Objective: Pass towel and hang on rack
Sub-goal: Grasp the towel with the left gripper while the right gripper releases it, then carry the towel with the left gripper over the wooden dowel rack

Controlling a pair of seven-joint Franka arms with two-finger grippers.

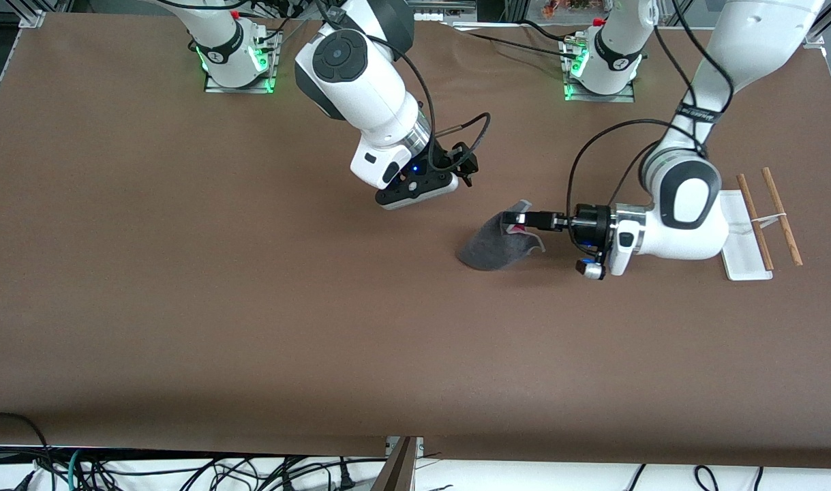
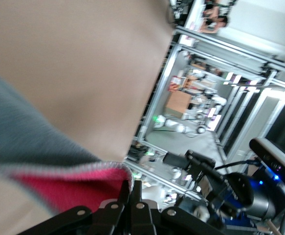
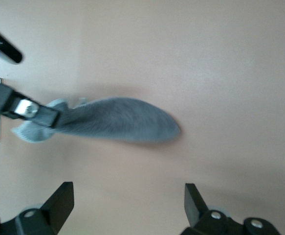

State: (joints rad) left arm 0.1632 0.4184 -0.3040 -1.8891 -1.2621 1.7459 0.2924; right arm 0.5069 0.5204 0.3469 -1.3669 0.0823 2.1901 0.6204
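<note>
The left gripper (image 1: 521, 219) had its fingers pinched tight on one edge of the towel (image 1: 490, 247), which hung from them over the middle of the table (image 1: 183, 286), folded so that a red underside showed at the pinch; whether its low end touched the tabletop could not be told. The right gripper (image 1: 425, 194) hovered just beside the towel toward the right arm's end, its fingers spread wide and holding nothing, so the hand-over looked done and the hanging was the step in hand. The next move called for carrying the towel to the rack (image 1: 756, 228), which stood by the left arm's end of the table, and draping it over the two rods. Bare tabletop lay between towel and rack, though the left arm's own bulk hung close over the rack's base.
</note>
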